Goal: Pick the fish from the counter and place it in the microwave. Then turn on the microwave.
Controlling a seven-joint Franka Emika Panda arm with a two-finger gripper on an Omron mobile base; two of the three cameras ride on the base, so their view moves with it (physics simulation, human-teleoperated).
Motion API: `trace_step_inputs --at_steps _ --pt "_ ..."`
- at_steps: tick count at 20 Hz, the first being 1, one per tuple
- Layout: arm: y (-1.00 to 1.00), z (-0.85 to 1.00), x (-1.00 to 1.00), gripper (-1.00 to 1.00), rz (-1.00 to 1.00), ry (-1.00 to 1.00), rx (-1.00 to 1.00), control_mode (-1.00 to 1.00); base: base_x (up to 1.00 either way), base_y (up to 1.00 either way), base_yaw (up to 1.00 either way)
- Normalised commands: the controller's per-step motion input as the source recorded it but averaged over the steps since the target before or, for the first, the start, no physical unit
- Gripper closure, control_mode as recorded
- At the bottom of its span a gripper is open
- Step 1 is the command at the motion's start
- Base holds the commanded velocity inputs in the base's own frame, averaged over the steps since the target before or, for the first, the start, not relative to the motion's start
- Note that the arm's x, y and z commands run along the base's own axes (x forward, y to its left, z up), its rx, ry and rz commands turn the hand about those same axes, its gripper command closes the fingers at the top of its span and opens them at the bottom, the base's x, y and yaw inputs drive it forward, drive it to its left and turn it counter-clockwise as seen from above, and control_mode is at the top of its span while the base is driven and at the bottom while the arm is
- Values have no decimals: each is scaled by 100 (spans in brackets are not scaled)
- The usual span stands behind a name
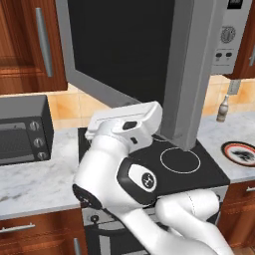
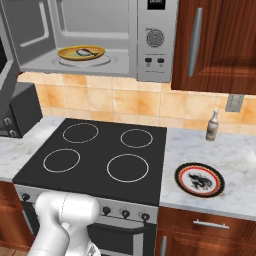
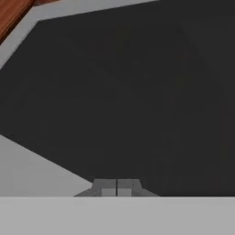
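**Desk:** Fish position, please, working from the nearest thing outward.

**Operator:** Nearest to me, the gripper (image 3: 117, 187) has its two fingertips pressed flat together, nothing between them, pointed at the dark window of the microwave door (image 1: 124, 50). That door hangs wide open, swung out over the stovetop (image 2: 97, 157).

**Desk:** And on the counter?

**Operator:** On the counter (image 2: 235, 155), right of the stovetop and near the front edge, I see a red-rimmed plate (image 2: 199, 179) with dark markings. Further back by the tiled wall a small bottle (image 2: 212, 126) stands upright. On the left stretch of counter sits a dark three-knob toaster oven (image 1: 22, 129), pushed toward the back.

**Desk:** The fish itself?

**Operator:** Farthest off and above the stovetop, inside the microwave (image 2: 95, 37). The fish (image 2: 86, 51) lies on a yellow dish (image 2: 81, 53) resting on the cavity floor, near its middle. The control strip (image 2: 156, 40) with dial and buttons runs down the microwave's right side, well apart from my gripper.
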Motion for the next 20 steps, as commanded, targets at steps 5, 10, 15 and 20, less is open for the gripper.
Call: trace_step_inputs --at_steps 5,10,15,20 --pt "-56 16 1 100 0 7 12 -100 0 0 0" --pt "-50 6 14 100 0 7 11 -100 0 0 0" --pt "-53 10 30 100 0 7 10 -100 0 0 0" --pt "-47 5 51 100 0 6 9 -100 0 0 0"
